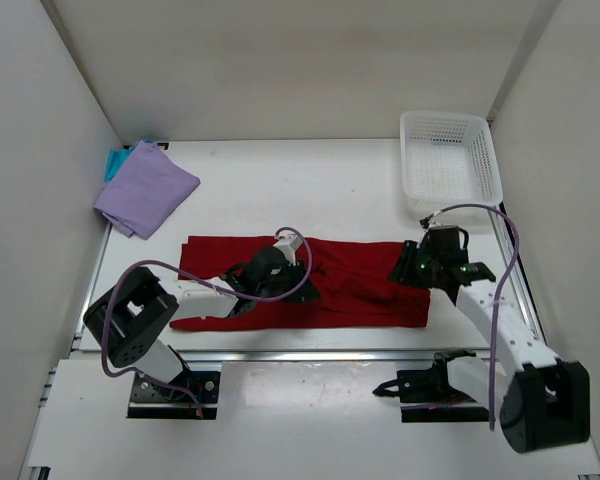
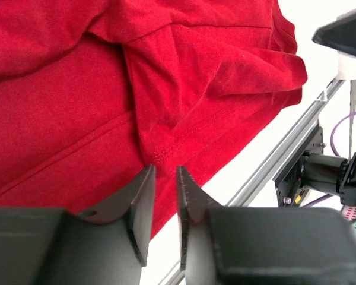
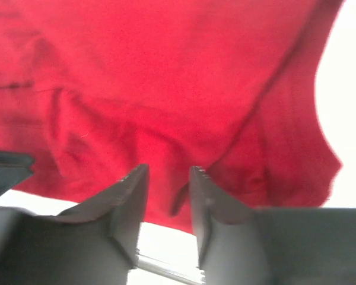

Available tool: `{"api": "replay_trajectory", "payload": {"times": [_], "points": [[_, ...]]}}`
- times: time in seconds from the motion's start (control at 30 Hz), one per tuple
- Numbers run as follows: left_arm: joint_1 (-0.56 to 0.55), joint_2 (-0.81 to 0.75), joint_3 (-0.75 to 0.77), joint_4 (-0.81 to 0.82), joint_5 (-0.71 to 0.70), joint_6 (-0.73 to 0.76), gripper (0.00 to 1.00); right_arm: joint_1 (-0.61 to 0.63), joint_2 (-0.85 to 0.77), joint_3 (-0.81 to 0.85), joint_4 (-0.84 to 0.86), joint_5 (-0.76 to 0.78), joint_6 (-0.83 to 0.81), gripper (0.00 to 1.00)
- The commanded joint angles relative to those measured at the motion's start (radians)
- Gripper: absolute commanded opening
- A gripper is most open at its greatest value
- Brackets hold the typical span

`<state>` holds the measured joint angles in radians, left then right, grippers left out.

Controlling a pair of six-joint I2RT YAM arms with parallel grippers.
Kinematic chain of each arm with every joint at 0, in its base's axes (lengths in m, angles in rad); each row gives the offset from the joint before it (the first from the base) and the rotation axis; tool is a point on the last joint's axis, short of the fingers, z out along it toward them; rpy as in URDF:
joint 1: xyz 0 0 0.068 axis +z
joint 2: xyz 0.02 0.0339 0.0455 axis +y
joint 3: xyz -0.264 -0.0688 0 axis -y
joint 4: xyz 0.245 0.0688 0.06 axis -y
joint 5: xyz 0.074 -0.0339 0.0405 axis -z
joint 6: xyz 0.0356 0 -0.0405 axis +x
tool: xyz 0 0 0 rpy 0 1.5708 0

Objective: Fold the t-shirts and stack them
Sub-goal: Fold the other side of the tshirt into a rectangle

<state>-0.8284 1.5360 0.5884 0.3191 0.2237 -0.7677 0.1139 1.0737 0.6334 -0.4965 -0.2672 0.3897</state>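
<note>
Risk noted: my left gripper, jaws narrowly parted with nothing between them, sits low over the red t-shirt and could drag a wrinkle into it. Shirt lies mid-table, long axis left-to-right. My right gripper, jaws slightly apart and empty, hovers at its right end.

The red t-shirt is soft matt knit cloth with stitched hems; the lavender t-shirt looks like the same matt cloth. The basket is white lattice plastic. The desk is smooth, matt white.
</note>
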Motion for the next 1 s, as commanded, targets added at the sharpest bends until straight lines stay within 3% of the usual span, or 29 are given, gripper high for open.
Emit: {"api": "replay_trajectory", "payload": {"times": [0.0,0.07,0.17,0.3,0.43,0.5,0.53,0.57,0.63,0.77,0.87,0.97], "points": [[-0.012,-0.033,-0.013,0.005,-0.032,0.008,0.32,0.107,-0.157,-0.064,-0.006,0.152,0.046,0.30],[-0.012,-0.027,-0.015,0.014,-0.026,0.007,0.37,0.179,-0.216,-0.138,-0.014,0.160,0.096,0.23],[-0.011,-0.004,-0.010,0.002,-0.026,0.008,0.43,0.280,-0.219,-0.140,-0.022,0.243,0.153,0.23],[-0.041,0.026,0.040,-0.029,-0.052,0.028,0.46,0.199,-0.185,-0.162,-0.001,0.186,0.144,0.21],[-0.063,0.071,0.065,-0.034,-0.057,0.030,0.44,0.213,-0.247,-0.169,-0.032,0.262,0.198,0.12],[-0.061,0.088,0.057,-0.035,-0.050,0.025,0.43,0.253,-0.396,-0.172,-0.033,0.362,0.224,0.17],[-0.058,0.099,0.053,-0.017,-0.043,0.021,0.44,0.256,-0.470,-0.178,-0.028,0.382,0.232,0.26],[-0.058,0.102,0.047,-0.009,-0.038,0.021,0.44,0.247,-0.500,-0.181,-0.022,0.367,0.222,0.33],[-0.055,0.118,0.050,0.001,-0.037,0.010,0.44,0.172,-0.457,-0.181,-0.040,0.243,0.201,0.35],[-0.064,0.121,0.065,0.005,-0.035,0.004,0.40,0.167,-0.305,-0.190,0.004,0.120,0.201,0.26],[-0.060,0.104,0.050,0.020,-0.027,-0.007,0.36,0.202,-0.314,-0.219,0.000,0.155,0.231,0.14],[-0.049,0.098,0.048,0.046,-0.014,-0.018,0.34,0.219,-0.368,-0.218,-0.043,0.239,0.268,0.09]]}}
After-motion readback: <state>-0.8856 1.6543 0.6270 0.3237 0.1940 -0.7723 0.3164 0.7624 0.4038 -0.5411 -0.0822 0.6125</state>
